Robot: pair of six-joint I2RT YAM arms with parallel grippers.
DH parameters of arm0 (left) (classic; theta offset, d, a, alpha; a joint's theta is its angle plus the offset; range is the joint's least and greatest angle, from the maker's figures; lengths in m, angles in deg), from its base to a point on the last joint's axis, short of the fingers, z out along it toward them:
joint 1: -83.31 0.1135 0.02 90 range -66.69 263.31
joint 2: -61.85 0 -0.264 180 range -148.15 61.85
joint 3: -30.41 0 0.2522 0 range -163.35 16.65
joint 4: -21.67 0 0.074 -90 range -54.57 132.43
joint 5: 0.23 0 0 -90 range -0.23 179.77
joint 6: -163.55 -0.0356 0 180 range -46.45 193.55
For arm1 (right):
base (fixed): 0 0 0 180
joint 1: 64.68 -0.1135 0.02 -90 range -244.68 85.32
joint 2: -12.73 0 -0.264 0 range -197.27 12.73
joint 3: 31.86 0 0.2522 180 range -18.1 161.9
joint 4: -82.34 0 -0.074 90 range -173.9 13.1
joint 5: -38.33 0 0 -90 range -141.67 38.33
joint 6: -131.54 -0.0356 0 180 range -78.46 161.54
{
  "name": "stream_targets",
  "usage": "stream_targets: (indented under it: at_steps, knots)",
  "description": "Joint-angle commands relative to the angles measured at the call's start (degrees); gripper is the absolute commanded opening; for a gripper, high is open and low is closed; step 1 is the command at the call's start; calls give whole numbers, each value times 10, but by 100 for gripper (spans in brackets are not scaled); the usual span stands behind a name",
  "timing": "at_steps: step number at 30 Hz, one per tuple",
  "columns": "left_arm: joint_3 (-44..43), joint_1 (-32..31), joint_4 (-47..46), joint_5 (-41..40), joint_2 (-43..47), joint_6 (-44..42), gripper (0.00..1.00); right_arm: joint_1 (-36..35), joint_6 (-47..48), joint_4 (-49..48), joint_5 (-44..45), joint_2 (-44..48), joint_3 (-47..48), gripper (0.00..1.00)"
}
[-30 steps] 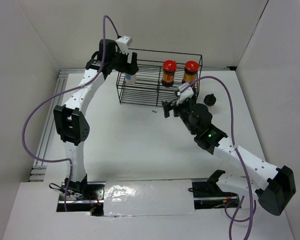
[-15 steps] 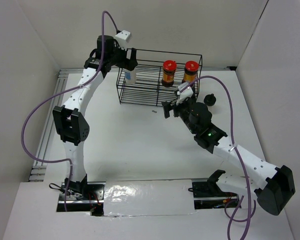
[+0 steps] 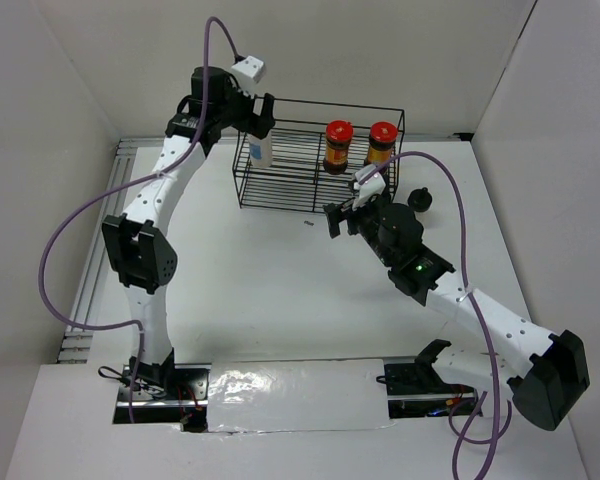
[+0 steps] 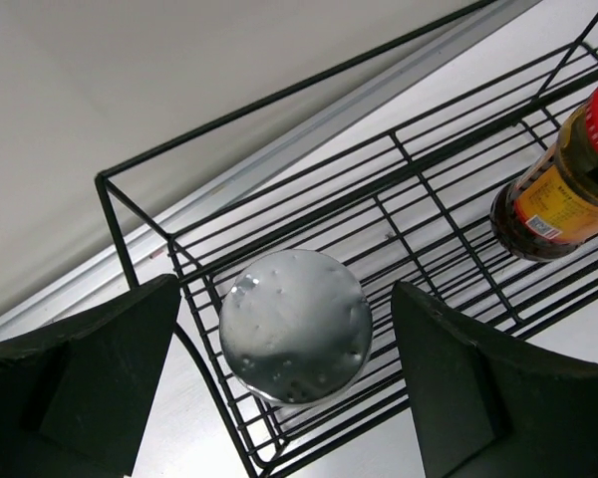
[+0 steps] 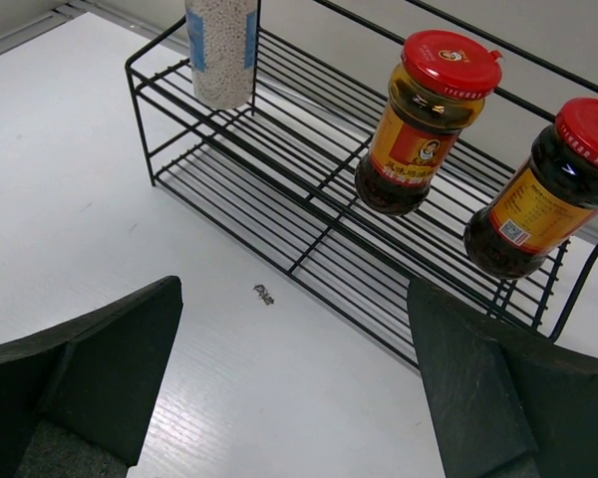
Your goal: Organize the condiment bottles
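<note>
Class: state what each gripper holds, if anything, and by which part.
Nothing is held. The left gripper is open, with gaps either side of the white-capped bottle in the rack. The right gripper is open in front of the rack.

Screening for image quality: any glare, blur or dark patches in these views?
Top external: sharp, glare on the glossy near-edge strip. Left wrist: white bottle cap shows soft highlights; fingers dark, soft. Right wrist: crisp, small glints on the red caps.
</note>
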Motion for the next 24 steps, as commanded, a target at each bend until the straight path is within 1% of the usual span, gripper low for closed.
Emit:
stream_targets:
  at_steps: [1,4,9,12,13,14,15,16,17,18,19,20,21,22,23,24]
  knots:
    - [-23,-8,-44,7,57,-13,99,6,-9,-2,-12,-2,9,100]
    - [-36,-12,-44,14,68,-12,99,13,-12,4,-13,-1,9,100]
    - [-63,-27,-18,19,90,-22,99,32,-35,1,3,24,6,100]
    - [-63,-47,9,44,121,-52,99,60,-34,11,-8,52,-7,100]
    - [-62,-52,24,63,130,-61,96,69,-32,16,-18,70,-12,89]
    - [-60,-56,42,127,149,-70,91,88,-32,24,-25,77,-18,80]
    - [-49,-60,82,172,158,-91,81,96,-32,30,-38,87,-29,70]
    - [-41,-63,104,220,180,-102,75,104,-33,40,-42,106,-43,48]
    - [-32,-65,127,308,191,-115,68,112,-36,43,-39,114,-51,41]
    - [-4,-71,171,348,212,-142,56,127,-42,47,-35,125,-58,40]
    - [34,-79,209,411,233,-173,46,139,-47,52,-23,155,-85,40]
    - [59,-85,210,436,234,-189,41,145,-47,52,-14,155,-85,40]
    - [84,-92,242,455,256,-206,38,151,-54,52,-4,165,-95,50]
    - [112,-99,254,469,267,-223,36,158,-61,52,10,183,-112,68]
    - [174,-115,263,474,280,-249,36,167,-73,52,52,192,-123,99]
    - [207,-125,267,466,291,-258,37,172,-82,51,72,199,-131,100]
